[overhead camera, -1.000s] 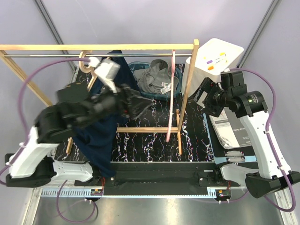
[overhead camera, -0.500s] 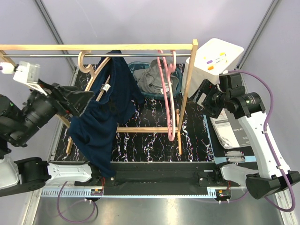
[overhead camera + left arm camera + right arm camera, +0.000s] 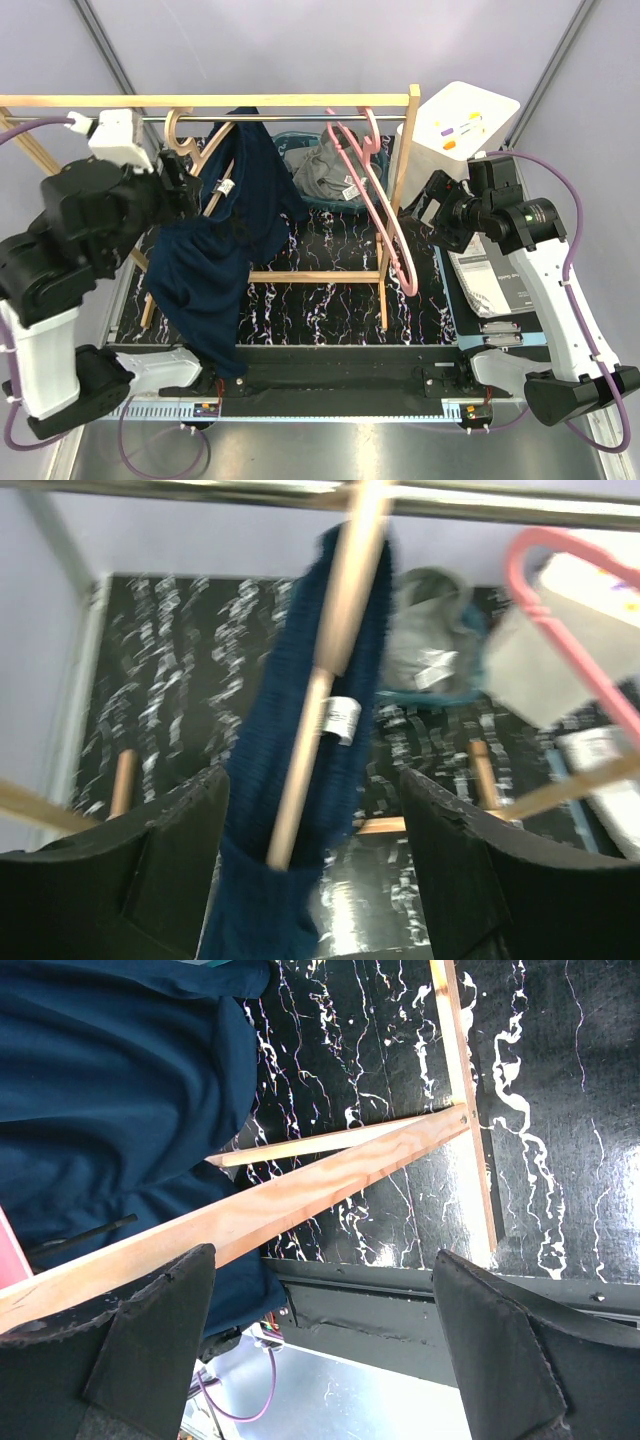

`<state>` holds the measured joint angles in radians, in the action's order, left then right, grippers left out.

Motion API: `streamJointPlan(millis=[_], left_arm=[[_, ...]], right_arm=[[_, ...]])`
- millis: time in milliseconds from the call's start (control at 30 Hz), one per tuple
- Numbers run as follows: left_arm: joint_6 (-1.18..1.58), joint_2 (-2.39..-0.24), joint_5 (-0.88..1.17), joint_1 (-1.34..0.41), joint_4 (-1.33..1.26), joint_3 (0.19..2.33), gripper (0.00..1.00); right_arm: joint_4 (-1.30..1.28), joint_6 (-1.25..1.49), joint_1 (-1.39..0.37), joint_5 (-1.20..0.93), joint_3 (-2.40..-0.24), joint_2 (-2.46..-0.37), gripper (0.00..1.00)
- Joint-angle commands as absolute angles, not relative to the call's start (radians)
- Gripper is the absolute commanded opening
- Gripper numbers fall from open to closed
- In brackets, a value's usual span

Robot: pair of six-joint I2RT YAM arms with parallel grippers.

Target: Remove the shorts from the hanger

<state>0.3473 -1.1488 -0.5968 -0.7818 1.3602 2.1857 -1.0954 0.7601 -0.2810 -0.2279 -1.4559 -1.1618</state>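
Grey pair's off, navy pair still to go

The wooden rack (image 3: 200,101) runs across the top, and the navy shorts (image 3: 215,270) are draped on the wooden hanger (image 3: 310,730) left of centre. The grey shorts (image 3: 328,170) sit in the basket (image 3: 290,137) at upper middle. The bare pink hanger (image 3: 385,220) has swung toward the lower right. The left gripper (image 3: 310,785) is back in from the far left, spread wide and empty, facing the navy pair. The right gripper (image 3: 322,1255) is also wide and empty.

The navy shorts (image 3: 215,290) are seen as plain dark blue with a small white label (image 3: 341,720), and the grey shorts (image 3: 322,168) as mid-grey against a teal basket (image 3: 296,136). The mat (image 3: 320,300) is patterned black with white marble-like veins. One hanger (image 3: 383,228) is coloured pink, the wooden hanger (image 3: 300,760) and rack (image 3: 200,100) pale tan, and the cables (image 3: 572,200) purple.
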Motion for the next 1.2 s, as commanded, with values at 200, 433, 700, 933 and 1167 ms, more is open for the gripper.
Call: streamJointPlan(millis=[200,433,700,933,1167], left_arm=[[0.25,-1.192,-0.344,-0.595,1.327,2.107,0.58],[0.275,-1.124,-0.278,-0.555,1.236,1.968,0.4],[0.37,-1.1,-0.094,-0.494,1.152,1.927,0.08],[0.506,-1.085,0.092,-0.454,1.065,1.933,0.0],[0.659,-1.029,0.187,-0.431,0.96,1.896,0.0]], right_arm=[[-1.077,0.73,-0.282,-0.275,-1.48,-1.163,0.97],[-1.085,0.709,-0.282,-0.276,-1.5,-1.186,0.97],[-1.088,0.696,-0.282,-0.282,-1.513,-1.192,0.97],[-1.089,0.686,-0.282,-0.29,-1.52,-1.187,0.97],[-1.097,0.667,-0.284,-0.29,-1.539,-1.193,0.97]])
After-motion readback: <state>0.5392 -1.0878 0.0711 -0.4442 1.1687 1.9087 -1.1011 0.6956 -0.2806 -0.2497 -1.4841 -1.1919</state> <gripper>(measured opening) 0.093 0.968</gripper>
